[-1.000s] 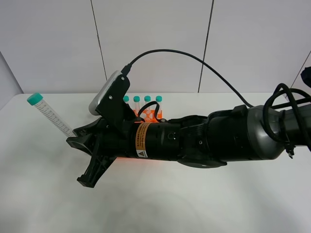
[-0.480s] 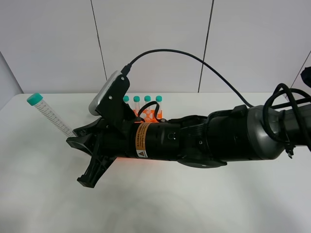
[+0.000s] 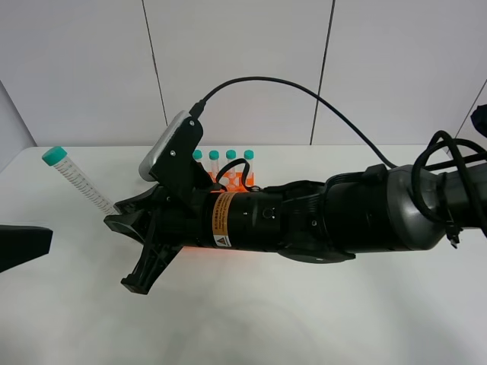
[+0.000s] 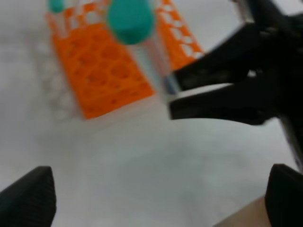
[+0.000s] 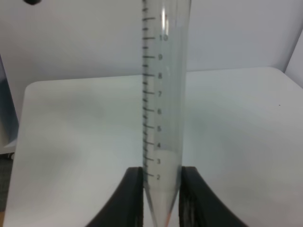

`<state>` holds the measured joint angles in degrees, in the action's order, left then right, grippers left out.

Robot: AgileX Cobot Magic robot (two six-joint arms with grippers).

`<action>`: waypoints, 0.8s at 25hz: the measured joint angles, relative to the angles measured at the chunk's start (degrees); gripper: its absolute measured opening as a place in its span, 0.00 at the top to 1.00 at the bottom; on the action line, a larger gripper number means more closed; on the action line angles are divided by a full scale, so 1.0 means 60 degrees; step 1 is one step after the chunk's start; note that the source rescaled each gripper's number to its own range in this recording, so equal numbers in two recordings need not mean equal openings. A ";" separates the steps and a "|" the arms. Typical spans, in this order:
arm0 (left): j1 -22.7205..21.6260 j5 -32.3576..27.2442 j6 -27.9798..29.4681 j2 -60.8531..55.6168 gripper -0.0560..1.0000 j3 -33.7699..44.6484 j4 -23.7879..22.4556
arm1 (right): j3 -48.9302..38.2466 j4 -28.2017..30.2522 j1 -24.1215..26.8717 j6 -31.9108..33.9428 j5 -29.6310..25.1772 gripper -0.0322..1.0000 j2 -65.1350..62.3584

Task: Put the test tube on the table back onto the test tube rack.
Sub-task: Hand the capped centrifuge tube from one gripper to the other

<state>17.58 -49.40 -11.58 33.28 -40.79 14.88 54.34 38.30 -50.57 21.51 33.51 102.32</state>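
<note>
My right gripper (image 3: 114, 215) reaches across to the left and is shut on the conical tip of the test tube (image 3: 80, 182). The tube tilts up and to the left, its teal cap on top, above the table (image 3: 304, 319). In the right wrist view the fingers (image 5: 135, 194) pinch the tube (image 5: 163, 94) near its lowest graduation marks. The orange test tube rack (image 3: 237, 181) is mostly hidden behind the right arm. In the left wrist view the rack (image 4: 104, 71) lies behind the held tube (image 4: 142, 52). My left gripper (image 3: 23, 245) is open and empty at the left edge.
Several teal-capped tubes (image 3: 223, 156) stand in the rack's back row. The bulky right arm (image 3: 342, 220) and its cable span the middle of the table. A grey panelled wall stands behind the table.
My left gripper has come into the exterior view at the left edge. The right arm and the held tube have not moved.
</note>
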 joint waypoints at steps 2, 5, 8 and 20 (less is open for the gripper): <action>0.0162 0.0036 -0.0020 0.0000 0.00 0.0000 -0.0102 | 0.0000 0.0000 0.0000 0.0000 0.0000 0.97 0.0000; 0.0171 0.0287 0.0018 0.0000 0.01 0.0000 -0.0156 | 0.0000 0.0000 0.0000 0.0000 0.0000 0.97 0.0000; 0.0171 0.0924 0.0042 0.0000 0.07 0.0000 -0.0168 | 0.0000 0.0000 0.0000 -0.0082 0.0000 0.97 0.0000; 0.0178 0.1758 0.0106 0.1957 0.10 -0.0352 0.0064 | 0.0000 0.0000 0.0000 -0.0216 0.0000 0.97 0.0000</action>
<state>18.65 -38.85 -10.95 45.02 -42.90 15.27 54.34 38.30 -50.57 20.21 33.51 102.32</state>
